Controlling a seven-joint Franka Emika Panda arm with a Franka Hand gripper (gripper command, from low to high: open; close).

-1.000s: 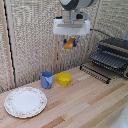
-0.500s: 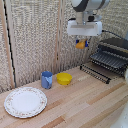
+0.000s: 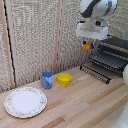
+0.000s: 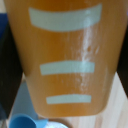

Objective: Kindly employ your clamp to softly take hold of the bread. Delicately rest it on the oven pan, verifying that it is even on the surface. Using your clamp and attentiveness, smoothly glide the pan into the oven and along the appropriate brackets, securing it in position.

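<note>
Tool [image 3: 88, 45] clamped on the bread [image 3: 88, 46], held high above the tabletop [image 3: 75, 102] to clear the oven pan [image 3: 107, 60] pulled out of the oven [image 3: 116, 50]; bread fills the wrist view, not yet over the pan

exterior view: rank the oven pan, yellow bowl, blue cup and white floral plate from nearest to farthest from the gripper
1. Flat dark wire-barred oven pan, just below the gripper, toward the exterior view's right.
2. Round yellow bowl, lower, toward the view's left.
3. Blue cup, beside the bowl, further left.
4. Round white floral plate, far lower left.
</note>
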